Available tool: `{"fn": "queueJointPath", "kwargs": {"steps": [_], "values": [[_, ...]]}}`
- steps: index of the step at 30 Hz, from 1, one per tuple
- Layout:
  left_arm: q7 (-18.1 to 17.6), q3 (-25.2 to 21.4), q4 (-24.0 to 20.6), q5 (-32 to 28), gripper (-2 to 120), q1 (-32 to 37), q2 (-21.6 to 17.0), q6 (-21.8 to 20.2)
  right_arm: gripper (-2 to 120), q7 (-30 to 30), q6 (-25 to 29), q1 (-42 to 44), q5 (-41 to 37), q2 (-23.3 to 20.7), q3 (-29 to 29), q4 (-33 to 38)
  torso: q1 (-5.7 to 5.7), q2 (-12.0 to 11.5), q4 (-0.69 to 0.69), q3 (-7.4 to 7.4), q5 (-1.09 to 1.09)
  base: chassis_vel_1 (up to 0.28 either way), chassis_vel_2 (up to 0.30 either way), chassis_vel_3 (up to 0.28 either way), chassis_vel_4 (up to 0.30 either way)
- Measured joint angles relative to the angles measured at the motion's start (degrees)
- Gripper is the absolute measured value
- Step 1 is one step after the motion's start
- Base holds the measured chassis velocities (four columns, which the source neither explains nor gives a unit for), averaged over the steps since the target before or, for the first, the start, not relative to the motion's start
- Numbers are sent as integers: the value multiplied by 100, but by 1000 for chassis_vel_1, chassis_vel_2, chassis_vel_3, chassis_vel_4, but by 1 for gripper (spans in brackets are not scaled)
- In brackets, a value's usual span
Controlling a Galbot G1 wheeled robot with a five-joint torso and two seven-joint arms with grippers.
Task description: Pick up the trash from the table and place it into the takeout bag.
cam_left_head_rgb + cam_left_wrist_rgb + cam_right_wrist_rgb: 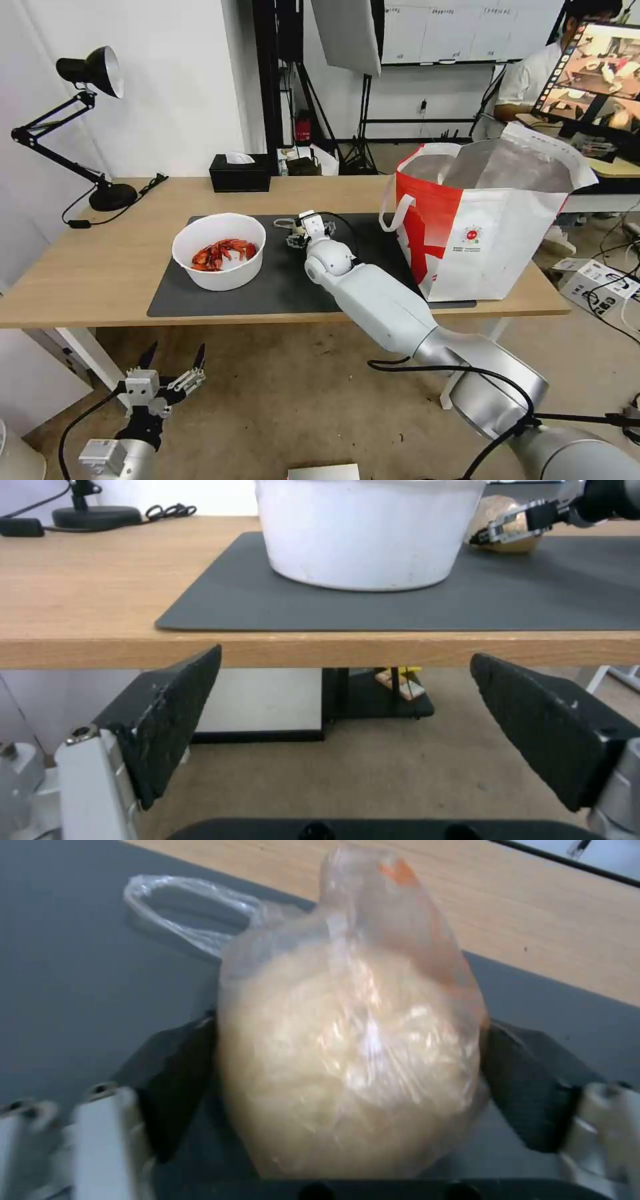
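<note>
Both pads of my right tool (347, 1090) are closing around the bagged ball (347, 1050) for lifting; my left tool (172, 363) is hanging released below the surface (100, 267).

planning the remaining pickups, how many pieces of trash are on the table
2: the white bowl of red shells on the mat's left, and the bagged beige ball mid-mat between the right claw's fingers. Bag contents hidden.

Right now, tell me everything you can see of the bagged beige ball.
The beige ball is a rounded, pale, rough-looking lump wrapped in thin, clear, crinkled plastic, with a loose twisted tail and a loop spread on the dark grey mat. It rests on the mat, and the right hand has a finger at each side.
</note>
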State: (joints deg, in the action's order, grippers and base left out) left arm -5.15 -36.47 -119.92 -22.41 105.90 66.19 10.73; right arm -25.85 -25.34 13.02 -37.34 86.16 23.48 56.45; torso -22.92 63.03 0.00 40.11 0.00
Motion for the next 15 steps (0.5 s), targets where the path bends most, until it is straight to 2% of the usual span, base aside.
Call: {"fn": "queueJointPath", "kwargs": {"steps": [2,3,6,7,9,10,12,15], "values": [[8,1,5,2,100,1,2,2,77,-68,0,23,-8,6,-17,-22,0,0,0,0,0,0,0,0,0],[8,1,5,2,100,1,2,2,77,-68,0,23,-8,6,-17,-22,0,0,0,0,0,0,0,0,0],[14,12,7,9,100,4,10,6,62,-113,9,59,-32,6,-34,-23,0,0,0,0,0,0,0,0,0],[14,12,7,9,100,4,10,6,62,-113,9,59,-32,6,-34,-23,0,0,0,0,0,0,0,0,0],[14,13,6,13,100,14,11,8,52,-123,17,80,-46,-11,-42,-3,0,0,1,-1,0,0,0,0,0],[14,13,6,13,100,14,11,8,52,-123,17,80,-46,-11,-42,-3,0,0,1,-1,0,0,0,0,0],[14,13,-5,16,100,18,9,8,41,-164,38,108,-70,-40,-76,70,0,0,1,0,0,0,0,0,0],[14,12,-27,22,100,28,8,8,32,-233,159,161,-73,-121,-89,239,0,0,0,0,0,0,0,0,0]]}}
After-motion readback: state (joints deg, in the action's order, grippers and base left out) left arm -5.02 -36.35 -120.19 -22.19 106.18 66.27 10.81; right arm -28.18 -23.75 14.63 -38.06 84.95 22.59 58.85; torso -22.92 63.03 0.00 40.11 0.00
